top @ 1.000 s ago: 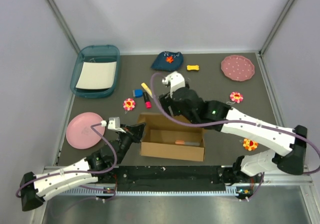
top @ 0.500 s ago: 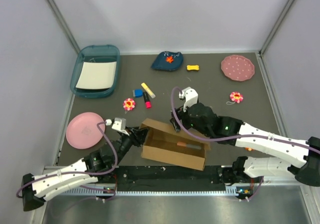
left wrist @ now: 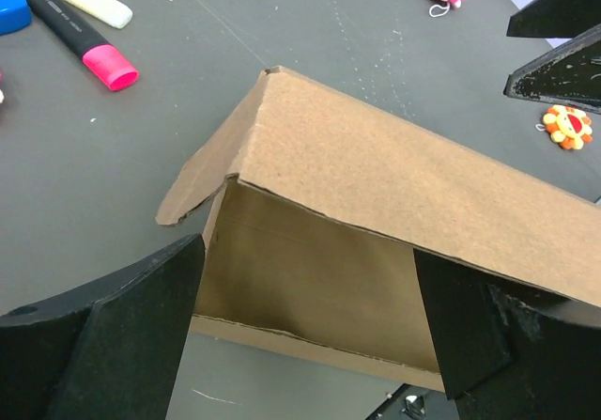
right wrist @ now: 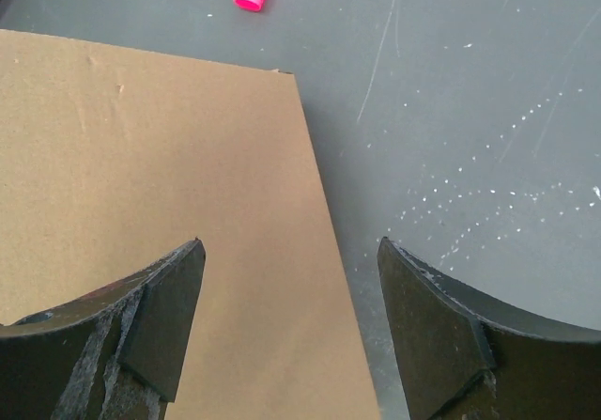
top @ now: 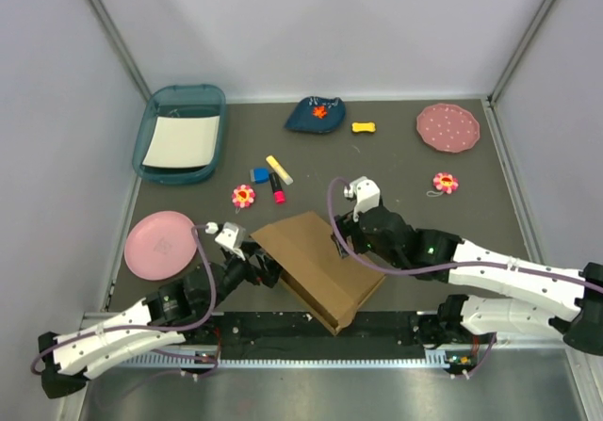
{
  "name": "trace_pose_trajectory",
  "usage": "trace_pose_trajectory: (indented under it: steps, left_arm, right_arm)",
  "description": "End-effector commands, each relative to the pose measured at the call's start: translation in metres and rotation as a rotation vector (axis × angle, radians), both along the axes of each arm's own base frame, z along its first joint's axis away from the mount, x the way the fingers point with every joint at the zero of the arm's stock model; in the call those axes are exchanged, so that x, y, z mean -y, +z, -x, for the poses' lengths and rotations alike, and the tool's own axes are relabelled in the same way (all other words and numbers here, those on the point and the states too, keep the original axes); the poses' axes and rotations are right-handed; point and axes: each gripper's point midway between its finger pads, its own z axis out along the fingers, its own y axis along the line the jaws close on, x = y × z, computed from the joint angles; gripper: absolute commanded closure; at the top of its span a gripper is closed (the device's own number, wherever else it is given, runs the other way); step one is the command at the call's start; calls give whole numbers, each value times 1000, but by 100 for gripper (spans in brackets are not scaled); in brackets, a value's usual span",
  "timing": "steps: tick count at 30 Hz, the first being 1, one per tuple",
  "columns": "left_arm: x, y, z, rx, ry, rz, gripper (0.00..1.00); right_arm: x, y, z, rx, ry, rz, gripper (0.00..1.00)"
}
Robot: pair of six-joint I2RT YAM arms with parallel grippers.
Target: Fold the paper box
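Paper box (top: 316,268) lies tilted at the near table edge, between both arms, lid panel folded over. Left gripper (left wrist: 305,251) is spread wide, straddling the box's end, probably to brace it. Right gripper (right wrist: 291,246), also unclenched, hovers over the lid's edge, I judge to press it down.

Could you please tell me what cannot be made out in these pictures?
Inside of the paper box: top external and right wrist views, covered by its own brown panel.
Whether the left claw touches the box: left wrist view, the inner faces of its fingers are turned from the camera.
Whether the right claw presses the panel: right wrist view, contact not visible.
The box's far end: left wrist view, cut off by the right edge.
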Motion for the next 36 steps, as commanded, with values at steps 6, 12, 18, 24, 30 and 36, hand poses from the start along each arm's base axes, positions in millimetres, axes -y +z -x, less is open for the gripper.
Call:
trace_pose_trajectory:
  steps: [6,12,18,24,30,36]
  left_arm:
    - [-1,63,17,70,-96,112,1]
    - [-12,94,28,139,-134,184,1]
    - [-45,116,19,183,-2,262,4]
    - [-75,118,2,164,193,353,1]
    - [-68,111,-18,178,288,316,2]
    - [-45,83,-38,143,346,184,1]
  right_arm:
    - [14,31,-10,77,-74,-81,25]
    - [10,18,-8,48,-59,-54,25]
    - [2,22,-5,40,-31,-86,25]
    - [-37,22,21,13,165,-155,26]
    - [-55,-32,50,-128,246,-74,28]
    - [-32,-51,54,-162,160,-107,28]
